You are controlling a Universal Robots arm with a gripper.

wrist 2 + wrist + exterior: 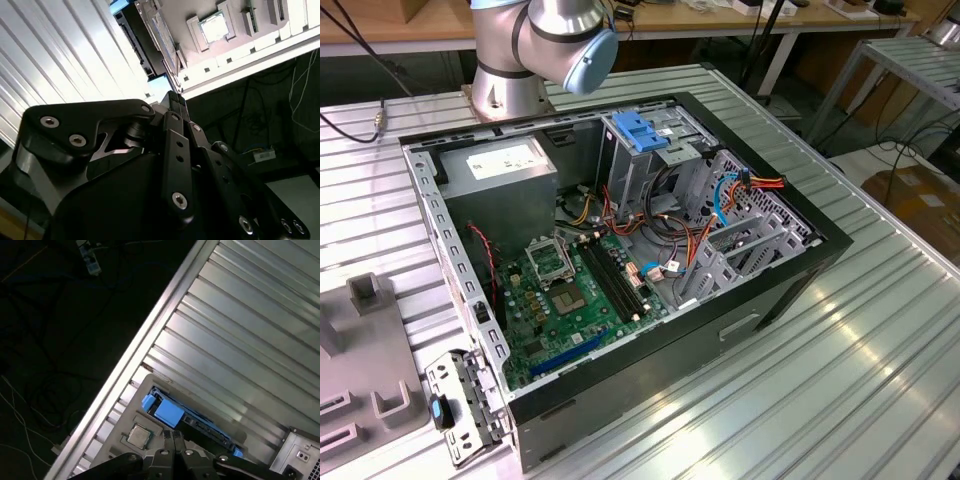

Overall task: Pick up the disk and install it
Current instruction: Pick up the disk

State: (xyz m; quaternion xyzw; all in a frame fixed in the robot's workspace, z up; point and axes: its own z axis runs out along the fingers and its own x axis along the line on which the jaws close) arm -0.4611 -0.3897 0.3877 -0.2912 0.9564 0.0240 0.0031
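At the exterior view's left, a grey fixture tray (365, 405) lies on the ribbed metal worktop (880, 380). A small metal bracket (455, 410) sits just beside the tray. To the right of these, the open computer case (650, 372) lies on its side in the middle of the worktop, its motherboard (575, 295) facing up. The arm's base (545, 40) stands at the far edge, behind the case.

In both wrist views the gripper (175, 97) (173, 436) hangs over the tray near the worktop's edge. Its black fingers are pressed together with nothing between them.

The disk (192, 424) (147, 47) sits in the tray below the fingertips. Its blue rails show along its sides. A processor chip (139, 436) (215, 27) rests in its own recess just beside the disk. The fingertips do not touch the disk.
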